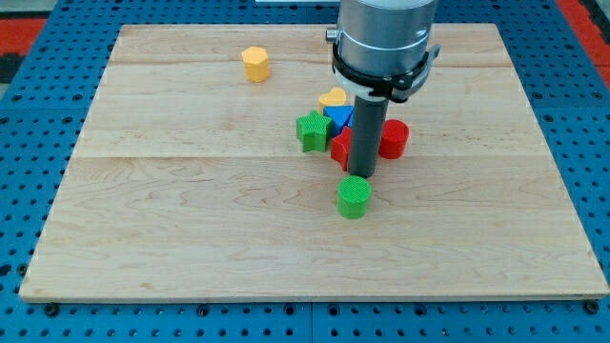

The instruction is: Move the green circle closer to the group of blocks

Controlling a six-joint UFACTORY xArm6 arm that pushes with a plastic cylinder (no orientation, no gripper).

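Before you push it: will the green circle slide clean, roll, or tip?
Likely slides: the green circle sits flat on the wooden board, a squat cylinder on its end, so rolling or tipping seems unlikely. Its ribbed side may let my tip, just above it in the view, glance off on an off-centre push. It looks rigid and light.

Bright, even light is falling from overhead, washing the pale wooden surface (pixel 191 191) without glare. Soft, short shadows are sitting under the blocks around my tip (pixel 359 175), which is showing crisply. Focus is holding sharp across the view; edges are looking straight, with no blur anywhere.
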